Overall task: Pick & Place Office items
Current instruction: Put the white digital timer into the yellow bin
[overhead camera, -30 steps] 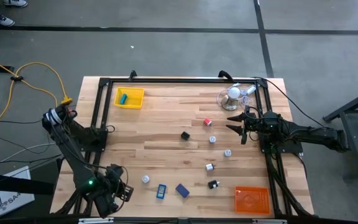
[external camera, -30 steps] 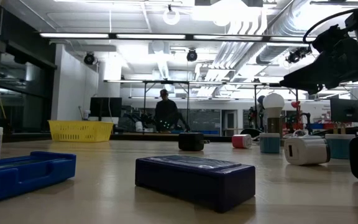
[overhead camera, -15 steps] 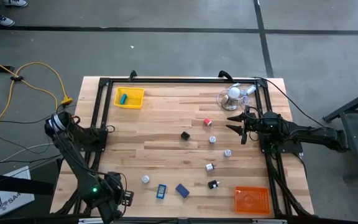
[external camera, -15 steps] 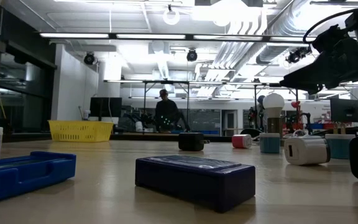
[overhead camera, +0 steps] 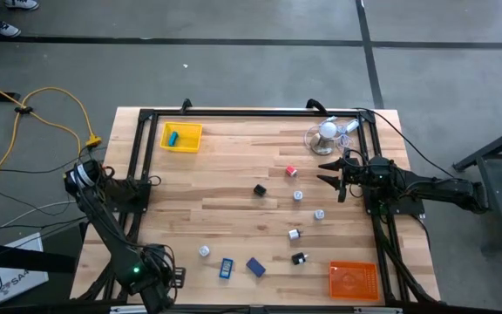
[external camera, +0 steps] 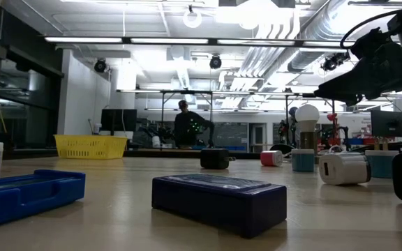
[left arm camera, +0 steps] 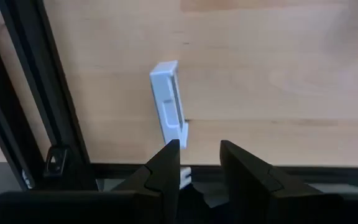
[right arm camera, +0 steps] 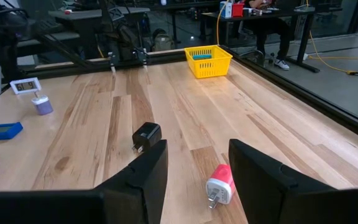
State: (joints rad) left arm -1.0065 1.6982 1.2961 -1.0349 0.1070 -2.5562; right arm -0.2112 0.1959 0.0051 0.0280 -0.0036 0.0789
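The office items lie scattered on the wooden table: a red-white bit [overhead camera: 292, 172], a black bit [overhead camera: 260, 190], silver-white bits [overhead camera: 298, 195] [overhead camera: 320, 214], and two blue blocks [overhead camera: 255, 266] [overhead camera: 226, 268]. A teal stick [overhead camera: 172, 137] lies in the yellow tray [overhead camera: 190, 145]. My right gripper [overhead camera: 329, 171] hovers open by the right rail. In its wrist view the red-white bit [right arm camera: 219, 185] sits ahead between the fingers. My left gripper [overhead camera: 171, 276] is open at the near-left corner. A white flat piece [left arm camera: 168, 102] lies on the wood just past its fingertips [left arm camera: 197, 155].
A black frame rail [overhead camera: 140, 157] runs around the table. The orange tray [overhead camera: 354, 281] sits at the near-right corner. A white ball-shaped object with a clear tangle [overhead camera: 328, 131] stands at the far right. In the low view a blue block [external camera: 218, 202] lies close. A person stands far behind.
My left arm has drawn its gripper a little toward the table's near-left corner. My right arm and the items on the table have kept still.
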